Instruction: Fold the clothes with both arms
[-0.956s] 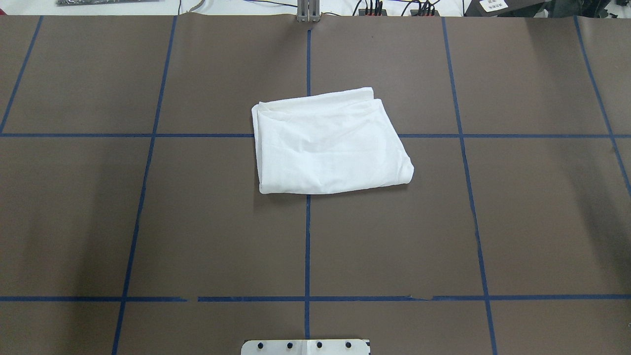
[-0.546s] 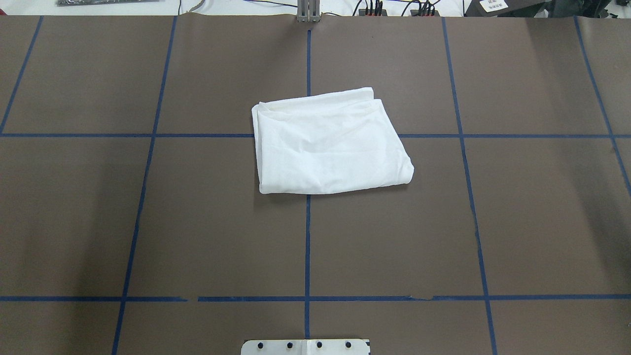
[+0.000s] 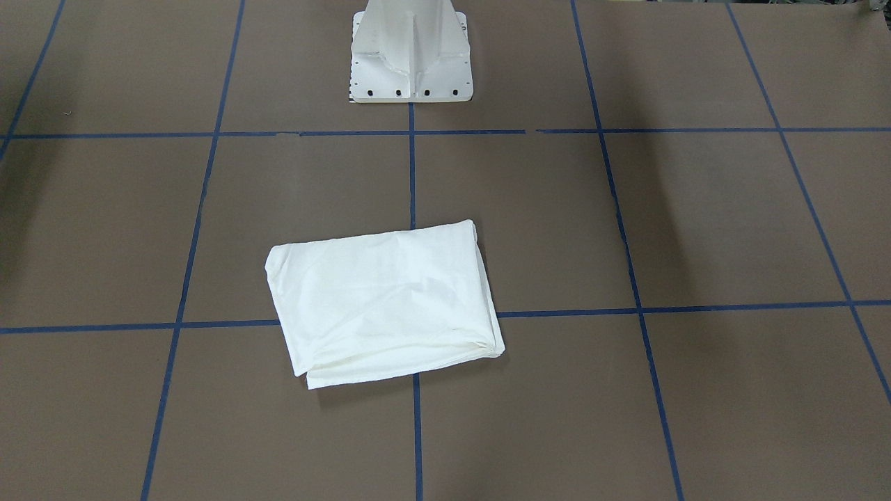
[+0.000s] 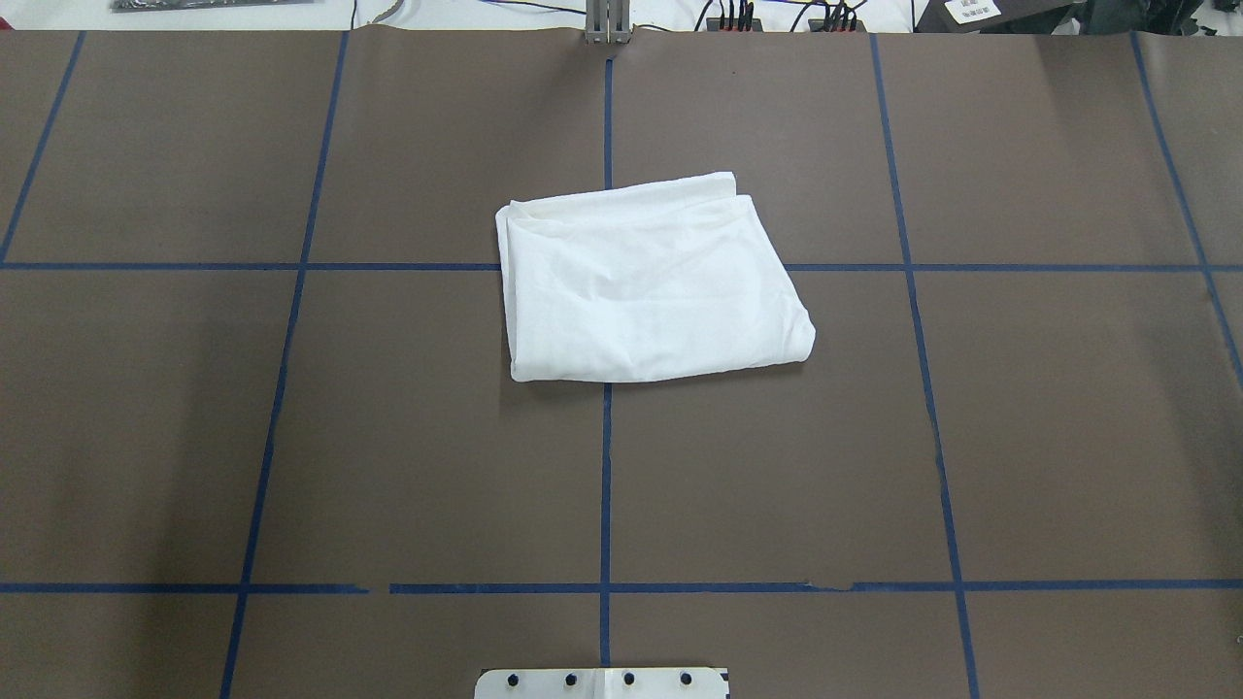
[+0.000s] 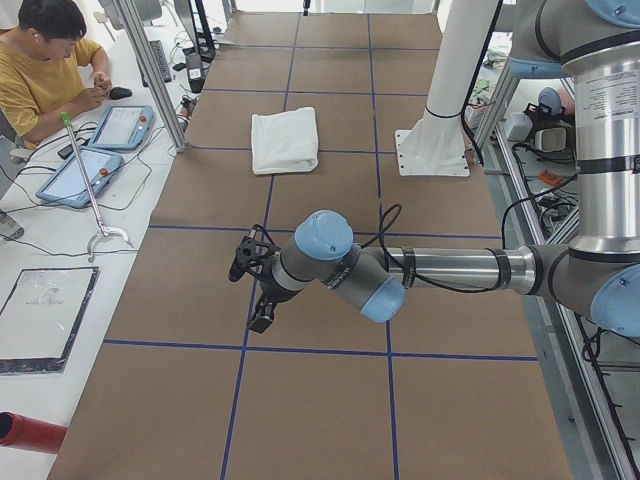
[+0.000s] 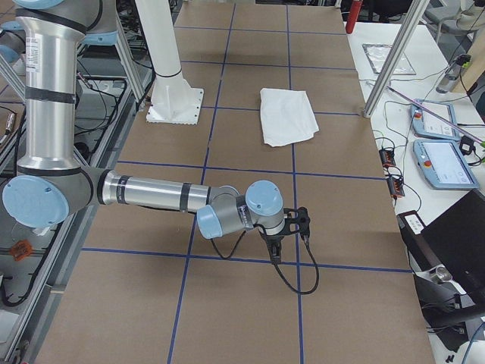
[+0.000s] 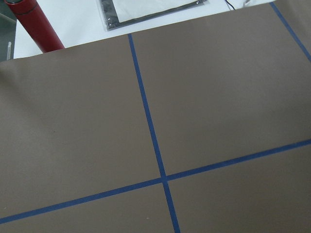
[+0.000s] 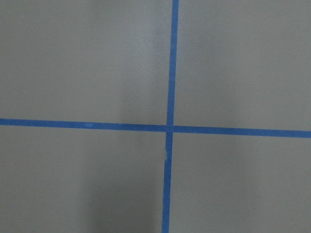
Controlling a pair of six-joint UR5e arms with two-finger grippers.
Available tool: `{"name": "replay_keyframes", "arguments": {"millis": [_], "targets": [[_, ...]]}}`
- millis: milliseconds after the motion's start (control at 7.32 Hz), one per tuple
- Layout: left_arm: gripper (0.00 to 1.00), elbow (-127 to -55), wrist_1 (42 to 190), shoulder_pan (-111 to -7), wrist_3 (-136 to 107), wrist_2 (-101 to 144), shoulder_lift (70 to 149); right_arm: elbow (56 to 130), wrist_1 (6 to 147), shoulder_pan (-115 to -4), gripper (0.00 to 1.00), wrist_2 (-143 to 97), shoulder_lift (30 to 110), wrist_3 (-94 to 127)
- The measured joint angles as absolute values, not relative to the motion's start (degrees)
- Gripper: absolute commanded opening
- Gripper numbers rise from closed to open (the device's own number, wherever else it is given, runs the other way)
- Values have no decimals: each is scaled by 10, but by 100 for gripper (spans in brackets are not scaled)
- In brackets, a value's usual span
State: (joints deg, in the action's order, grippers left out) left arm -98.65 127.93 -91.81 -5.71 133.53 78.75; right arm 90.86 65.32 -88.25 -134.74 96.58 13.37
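The folded T-shirt lies mid-desk, long axis crosswise, right end skewed toward the robot, unmoved since a second ago. The left fingers and right fingers are parted.

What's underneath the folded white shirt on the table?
The shirt lies on the brown table cover. Two blue tape lines run under it; their crossing is covered.

brown table cover is filling most of the view | two blue tape lines are crossing below centre | red cylinder is showing top left | clear plastic sleeve is lying on white surface beyond
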Motion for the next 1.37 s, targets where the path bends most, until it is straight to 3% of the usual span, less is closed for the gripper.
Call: {"name": "replay_keyframes", "arguments": {"millis": [546,1366], "targets": [[100,-988,1196,-902,-44,1339,819,956,751,-885,100,-1334,967,85],[100,-1007,1048,-892,-43,1339,867,963,790,-887,100,-1318,994,5]]}}
